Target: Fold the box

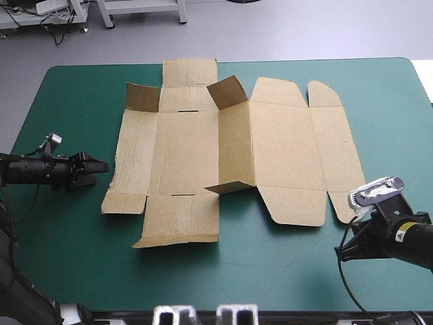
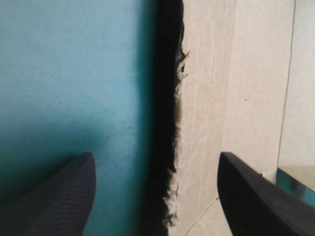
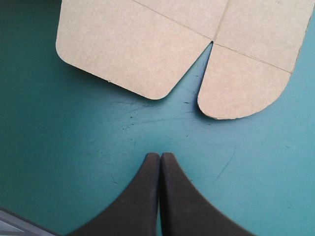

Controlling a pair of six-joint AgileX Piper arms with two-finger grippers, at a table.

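Observation:
The brown box (image 1: 270,149) lies as a cut sheet in the middle of the table. Two small flaps (image 1: 226,91) near its far edge stand up, and a middle panel (image 1: 233,184) is partly lifted. My left gripper (image 1: 101,166) is low at the sheet's left side and open. In the left wrist view the box's ragged edge (image 2: 179,123) runs between the fingers of the left gripper (image 2: 157,196). My right gripper (image 1: 360,218) is off the front right corner, shut and empty. In the right wrist view the right gripper (image 3: 160,157) points at the notch between two rounded flaps (image 3: 236,83) of the box (image 3: 147,44).
Bare teal-green cover (image 1: 81,230) surrounds the sheet, widest to the left and along the front. The table's front edge (image 1: 284,313) runs close to the right arm.

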